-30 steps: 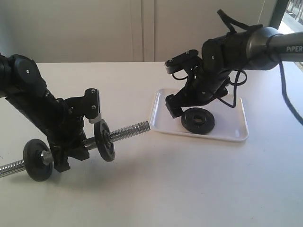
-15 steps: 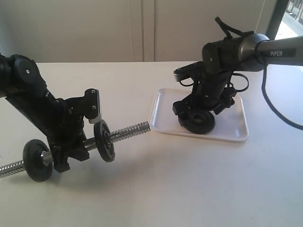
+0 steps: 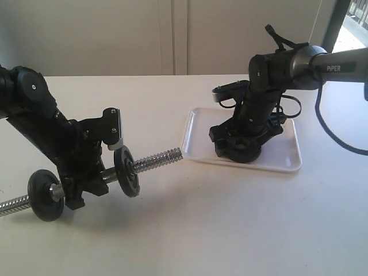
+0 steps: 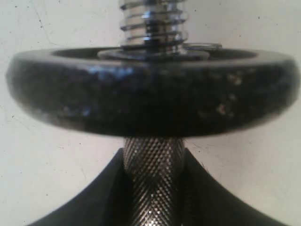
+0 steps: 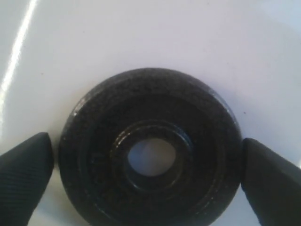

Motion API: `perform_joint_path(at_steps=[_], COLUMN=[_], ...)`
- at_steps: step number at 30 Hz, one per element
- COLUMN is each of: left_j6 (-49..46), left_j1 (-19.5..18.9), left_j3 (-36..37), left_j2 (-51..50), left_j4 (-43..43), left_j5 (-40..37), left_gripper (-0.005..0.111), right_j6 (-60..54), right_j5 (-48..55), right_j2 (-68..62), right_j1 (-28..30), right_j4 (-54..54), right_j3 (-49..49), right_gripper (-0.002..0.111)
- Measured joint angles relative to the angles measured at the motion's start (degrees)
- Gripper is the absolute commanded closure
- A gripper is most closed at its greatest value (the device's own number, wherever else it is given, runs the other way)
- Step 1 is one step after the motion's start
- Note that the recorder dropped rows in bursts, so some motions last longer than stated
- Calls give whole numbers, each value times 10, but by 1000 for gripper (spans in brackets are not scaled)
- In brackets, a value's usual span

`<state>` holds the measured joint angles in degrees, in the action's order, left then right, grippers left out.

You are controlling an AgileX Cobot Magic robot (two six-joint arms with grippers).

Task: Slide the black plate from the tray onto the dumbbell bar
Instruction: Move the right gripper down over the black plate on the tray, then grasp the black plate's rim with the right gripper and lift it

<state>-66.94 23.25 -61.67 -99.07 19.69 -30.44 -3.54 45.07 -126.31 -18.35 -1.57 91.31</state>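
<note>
Right end effector (image 5: pixel 148 157) is sitting lower than a second ago, spread either side of the black plate (image 5: pixel 197 150) in the tray (image 3: pixel 287 156); left end effector (image 4: pixel 154 176) is clamping the dumbbell bar (image 3: pixel 158 158) steady for loading.

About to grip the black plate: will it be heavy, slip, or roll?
The black plate looks like solid cast metal, so probably heavy for its size and rigid. The pads flank its rounded rim, so it may pivot in the grip. Flat on the glossy tray, it should skid rather than roll.
</note>
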Motion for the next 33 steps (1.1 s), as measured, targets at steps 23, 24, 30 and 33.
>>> perform_joint_path(at_steps=[23,24,30,33], left_j6=[0,0,0,0], left_j1=[0,0,0,0], left_j3=[0,0,0,0], left_j2=[0,0,0,0], left_j4=[2,2,2,2], left_j5=[-2,-2,-2,-2], left_gripper=[107,107,107,107], right_j6=[23,23,14,-29], right_j5=[42,48,61,74], right_j2=[17,22,66,87], right_j1=[3,6,18,27], right_j4=[20,20,16,-33], right_j3=[0,-2,-3,-3], right_gripper=[108,108,108,108])
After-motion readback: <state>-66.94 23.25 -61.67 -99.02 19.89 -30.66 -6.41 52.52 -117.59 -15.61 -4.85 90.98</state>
